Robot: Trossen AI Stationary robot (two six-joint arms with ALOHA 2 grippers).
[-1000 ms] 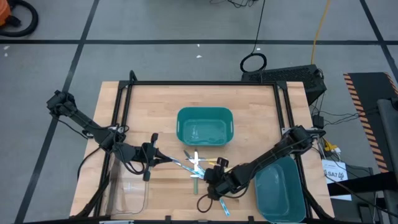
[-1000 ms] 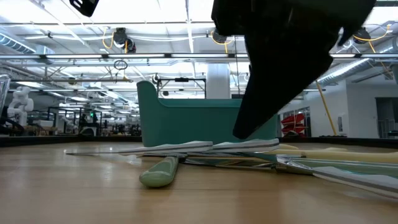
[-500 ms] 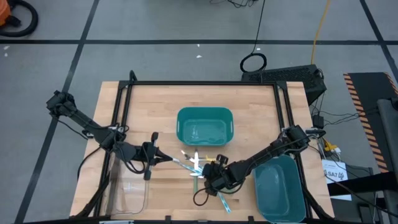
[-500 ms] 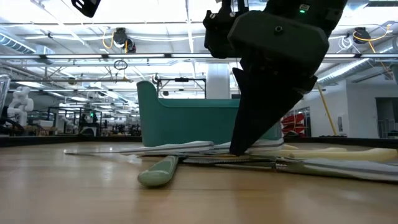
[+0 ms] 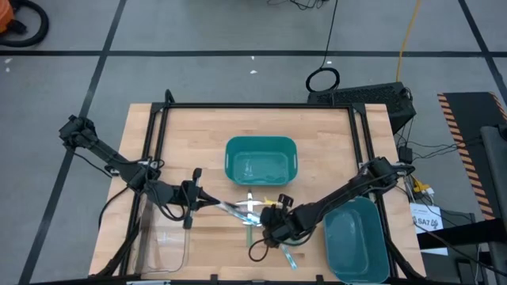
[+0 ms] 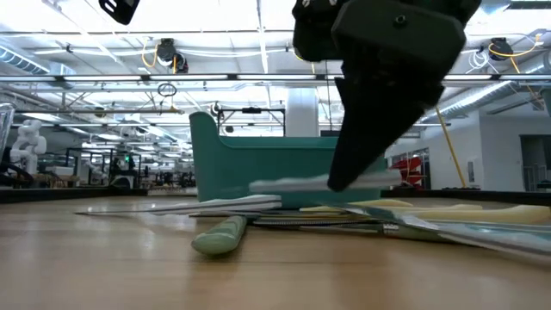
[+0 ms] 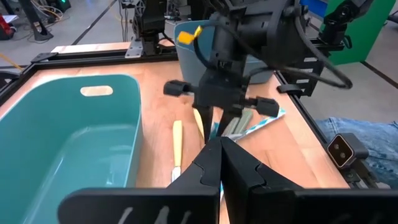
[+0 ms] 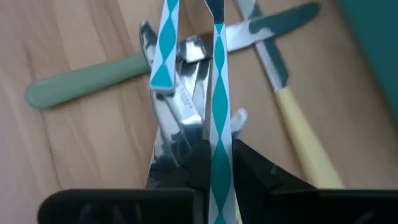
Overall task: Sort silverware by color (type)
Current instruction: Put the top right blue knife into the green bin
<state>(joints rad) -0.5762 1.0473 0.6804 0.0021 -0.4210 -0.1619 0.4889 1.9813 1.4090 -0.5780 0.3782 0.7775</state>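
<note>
The silverware lies in a crossed pile (image 5: pixel 247 207) on the wooden table, in front of the centre teal bin (image 5: pixel 261 161). It includes a green-handled knife (image 8: pixel 81 81), a yellow-handled piece (image 8: pixel 305 146) and a piece with a teal-and-white diamond handle (image 8: pixel 165 50). My right gripper (image 5: pixel 267 222) stands over the pile's near right side, shut on a second diamond-handled piece (image 6: pixel 293 183). My left gripper (image 5: pixel 210 203) is shut and hovers just left of the pile, touching nothing. My right gripper pinches the diamond-patterned handle (image 8: pixel 219 155) between its two fingers. The fingers (image 6: pixel 349 164) come from above, slanting down, and lie across the piece. The piece hangs about level, lifted a little clear of the pile and the table.
A second teal bin (image 5: pixel 356 237) stands at the table's near right corner and a clear container (image 5: pixel 162 247) at the near left. A black frame (image 5: pixel 253 106) runs around the table. Bare wood lies at the far left and far right.
My right gripper has gone down onto the pile, taken hold of a diamond-handled piece and come up a little with it. That piece now hangs level above the others, which stay on the table.
</note>
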